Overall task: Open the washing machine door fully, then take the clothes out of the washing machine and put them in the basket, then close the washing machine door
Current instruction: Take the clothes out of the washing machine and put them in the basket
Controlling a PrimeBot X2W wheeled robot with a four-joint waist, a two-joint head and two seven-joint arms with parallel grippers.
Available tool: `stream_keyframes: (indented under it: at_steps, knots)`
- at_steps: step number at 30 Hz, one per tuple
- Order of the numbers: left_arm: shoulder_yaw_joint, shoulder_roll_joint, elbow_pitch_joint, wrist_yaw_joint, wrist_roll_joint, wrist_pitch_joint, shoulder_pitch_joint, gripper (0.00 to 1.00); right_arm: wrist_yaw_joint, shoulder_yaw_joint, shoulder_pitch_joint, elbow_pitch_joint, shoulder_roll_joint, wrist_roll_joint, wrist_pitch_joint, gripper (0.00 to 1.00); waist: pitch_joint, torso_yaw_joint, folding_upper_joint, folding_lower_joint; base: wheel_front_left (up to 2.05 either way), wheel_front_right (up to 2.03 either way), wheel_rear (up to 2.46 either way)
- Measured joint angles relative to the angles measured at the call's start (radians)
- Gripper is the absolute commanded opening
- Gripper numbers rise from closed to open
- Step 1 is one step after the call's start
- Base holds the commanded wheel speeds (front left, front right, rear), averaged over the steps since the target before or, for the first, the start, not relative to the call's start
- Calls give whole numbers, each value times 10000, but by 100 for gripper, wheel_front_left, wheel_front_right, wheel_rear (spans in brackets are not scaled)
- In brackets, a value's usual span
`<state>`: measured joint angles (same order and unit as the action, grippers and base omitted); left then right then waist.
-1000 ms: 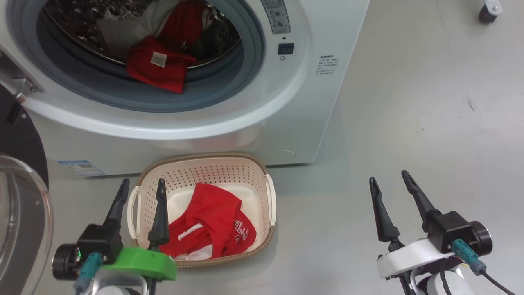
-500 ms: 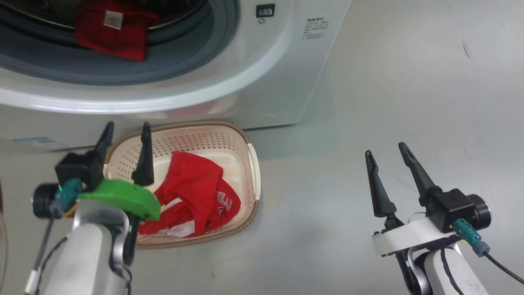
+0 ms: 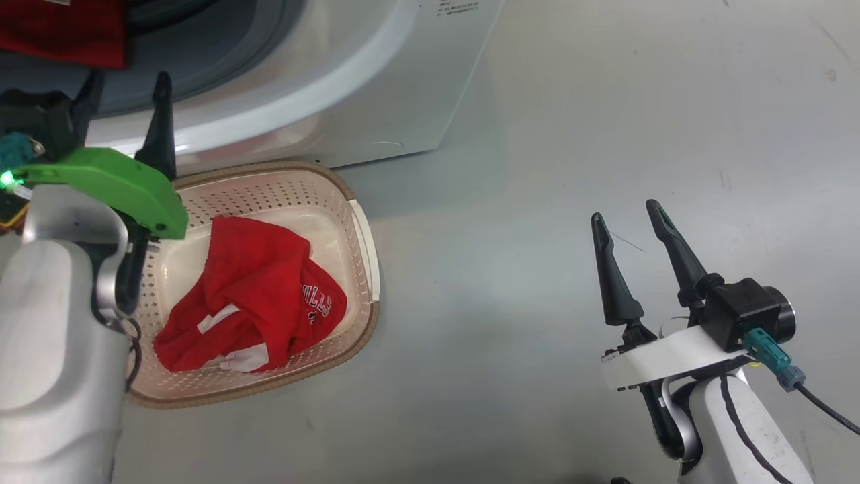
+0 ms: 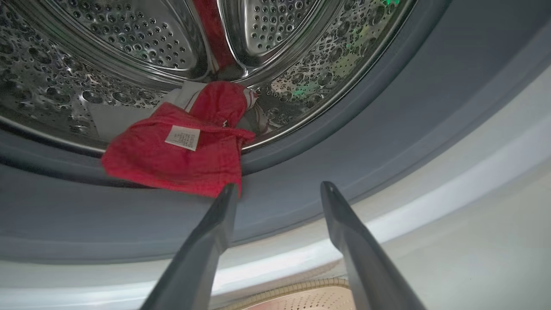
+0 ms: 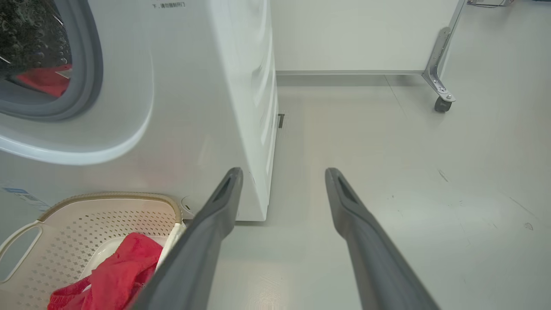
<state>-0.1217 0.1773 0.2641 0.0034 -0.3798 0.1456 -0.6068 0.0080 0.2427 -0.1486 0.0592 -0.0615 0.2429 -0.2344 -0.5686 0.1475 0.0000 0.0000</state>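
Fingers of the left gripper (image 3: 126, 81) stand apart and empty just behind the basket (image 3: 269, 169), at the washing machine (image 3: 349, 81) mouth, where red clothes (image 4: 172, 155) hang over the lip. Another red garment (image 3: 248, 282) lies inside the basket. The right gripper (image 3: 625, 211), fingers likewise apart, hovers well to the basket's right.

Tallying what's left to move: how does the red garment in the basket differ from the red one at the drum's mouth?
The basket garment lies bunched inside the basket; the drum garment drapes over the grey gasket. The basket garment shows white lettering and trim; the drum garment shows a small white label. Both are bright red.
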Motion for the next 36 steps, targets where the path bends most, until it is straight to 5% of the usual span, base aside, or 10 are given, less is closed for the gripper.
stream_keyframes:
  at_steps: [14, 25, 36]
  knots:
    - [460, 1432, 1206, -56, 0, 2272, -1701, 100, 167, 328, -499, 606, 100, 447, -90, 100, -482, 873, 0, 0, 0, 0, 0]
    - [805, 1960, 1820, -100, -430, 4092, -2824, 100, 176, 546, -786, 830, 142, 671, -104, 100, -807, 1420, 0, 0, 0, 0, 0]
    - [675, 2389, 2182, -88, -261, 4838, -3173, 100, 146, 520, -1023, 802, 161, 1014, -176, 100, -1113, 1712, 0, 0, 0, 0, 0]
